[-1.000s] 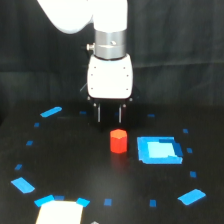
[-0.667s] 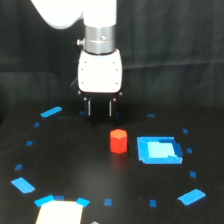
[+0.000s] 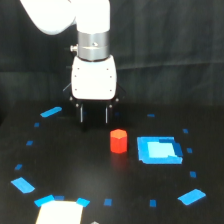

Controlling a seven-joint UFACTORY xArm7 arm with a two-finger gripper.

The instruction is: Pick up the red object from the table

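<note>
Well, starting at the counter's (image 3: 60, 165) left edge there are only scraps of blue tape, and a pale patch (image 3: 59, 212) at the front edge. Next comes the gripper (image 3: 93, 115), hanging just above the counter, its jaws parted with nothing between them. The red block (image 3: 118, 141) stands upright just to the exterior view's right of it and nearer the front, apart from the jaws, about mid-counter. It looks small, rigid and light, probably smooth plastic, so not fragile but perhaps a bit slick; I'd pinch it across two opposite flat faces, low on the sides, since it's narrower than the opening. Just beside it, further right, lies the flat blue square (image 3: 158, 149), not touching. I see no containers anywhere, nothing holding anything.
</note>
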